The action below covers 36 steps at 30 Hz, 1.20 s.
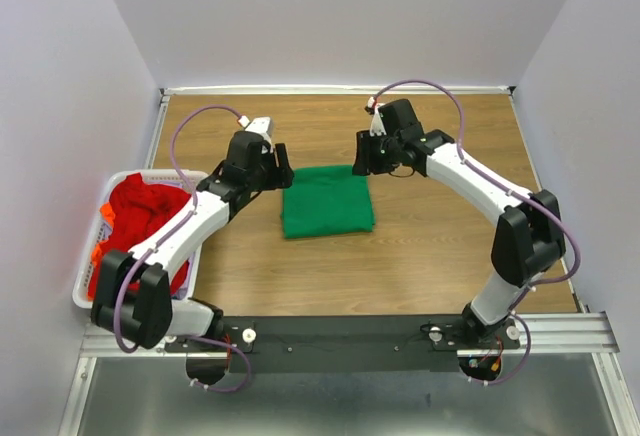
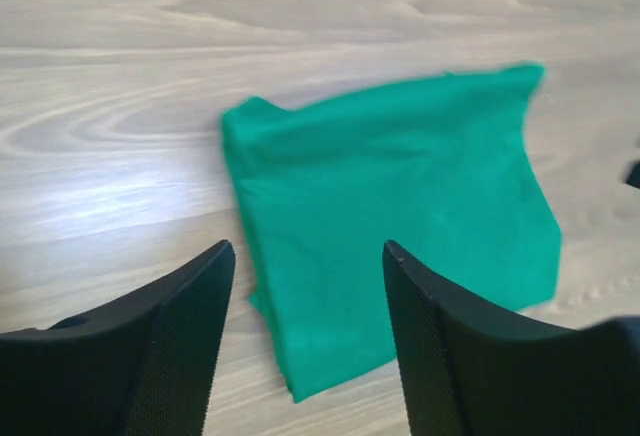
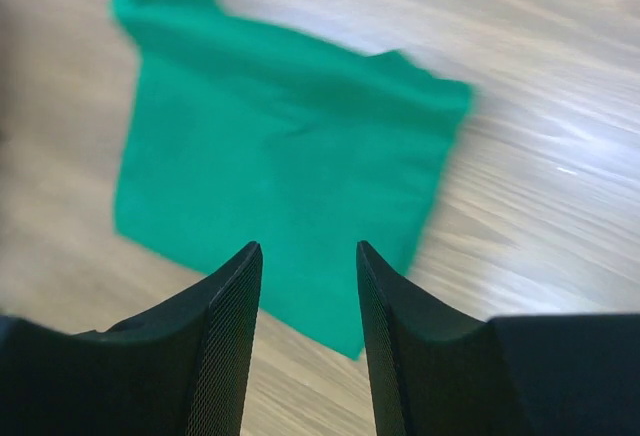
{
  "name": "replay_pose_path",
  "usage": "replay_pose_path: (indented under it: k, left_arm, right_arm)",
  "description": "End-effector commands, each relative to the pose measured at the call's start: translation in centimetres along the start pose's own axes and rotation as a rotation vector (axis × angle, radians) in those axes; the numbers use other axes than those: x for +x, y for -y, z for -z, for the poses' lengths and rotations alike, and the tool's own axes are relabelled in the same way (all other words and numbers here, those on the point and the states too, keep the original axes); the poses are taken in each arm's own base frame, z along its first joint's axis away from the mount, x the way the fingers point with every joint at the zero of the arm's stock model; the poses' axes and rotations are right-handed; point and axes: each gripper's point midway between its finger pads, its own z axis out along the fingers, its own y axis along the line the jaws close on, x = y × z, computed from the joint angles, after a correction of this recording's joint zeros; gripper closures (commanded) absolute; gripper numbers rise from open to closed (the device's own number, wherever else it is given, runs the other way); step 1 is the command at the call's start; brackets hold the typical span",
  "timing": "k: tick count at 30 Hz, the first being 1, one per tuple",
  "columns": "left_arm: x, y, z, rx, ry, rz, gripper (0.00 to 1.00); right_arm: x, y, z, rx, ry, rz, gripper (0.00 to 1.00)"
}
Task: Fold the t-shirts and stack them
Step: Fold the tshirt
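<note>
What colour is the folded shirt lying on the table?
The folded shirt is plain bright green; the top external view shows it best.

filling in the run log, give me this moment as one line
green t-shirt folded on table | left gripper open, empty | right gripper open, empty | red t-shirts heaped in basket, not yet folded

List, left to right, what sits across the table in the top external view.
white basket holding the red t-shirts → left gripper, jaws open → folded green t-shirt → right gripper, jaws open
</note>
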Motion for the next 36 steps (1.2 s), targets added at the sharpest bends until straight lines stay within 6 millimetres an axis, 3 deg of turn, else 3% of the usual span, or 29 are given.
replay_pose_path:
  k: [1,5,7,8,10,11,12,13,19,22,24,27,31,36]
  left_arm:
    - [1.4,2.7,-1.2,0.168,0.004,-0.057,0.35]
    - [1.8,2.8,-4.7,0.165,-0.04,-0.052,0.46]
    - [1.1,2.5,-6.7,0.143,-0.033,-0.027,0.54]
    - [1.0,2.5,-7.3,0.149,-0.034,-0.02,0.55]
    - [-0.3,2.4,-8.8,0.154,-0.016,-0.002,0.56]
    - [1.0,1.8,-10.5,0.147,-0.062,0.005,0.57]
    - [0.4,1.8,-11.3,0.147,-0.063,0.018,0.57]
    - [1.3,0.7,-12.6,0.128,-0.093,0.038,0.59]
    - [2.4,-1.7,-14.8,0.078,-0.128,0.105,0.62]
    - [2.6,-2.3,-15.1,0.076,-0.137,0.121,0.62]
    - [1.8,-2.2,-14.9,0.085,-0.122,0.119,0.61]
    - [-0.6,-1.5,-13.8,0.102,-0.065,0.105,0.51]
    - [-4.6,0.1,-10.5,0.153,0.067,0.086,0.42]
    - [-2.5,0.5,-10.1,0.204,0.05,0.119,0.48]
  right_arm:
    - [1.4,-3.8,-1.9,-0.283,-0.001,0.068,0.51]
    - [2.0,-4.0,-4.8,-0.376,-0.029,0.068,0.52]
    - [0.7,-3.7,-5.8,-0.4,-0.001,0.056,0.53]
    - [1.5,-3.1,-7.3,-0.403,-0.032,0.043,0.53]
    - [1.0,-2.4,-8.2,-0.429,-0.024,0.032,0.53]
    - [0.4,-2.1,-8.7,-0.433,-0.013,0.022,0.53]
    - [0.5,-0.6,-9.9,-0.426,-0.015,-0.005,0.54]
    - [0.4,-0.3,-10.2,-0.442,-0.019,-0.031,0.54]
    - [-1.2,3.3,-11.8,-0.43,-0.002,-0.126,0.56]
    - [-2.0,4.0,-11.5,-0.432,0.013,-0.155,0.56]
    - [-3.0,3.5,-10.4,-0.456,0.031,-0.158,0.55]
    - [-4.3,2.2,-8.9,-0.503,0.053,-0.156,0.55]
    - [-5.4,0.9,-7.8,-0.578,0.06,-0.163,0.55]
    - [-5.0,1.1,-9.1,-0.604,0.041,-0.182,0.55]
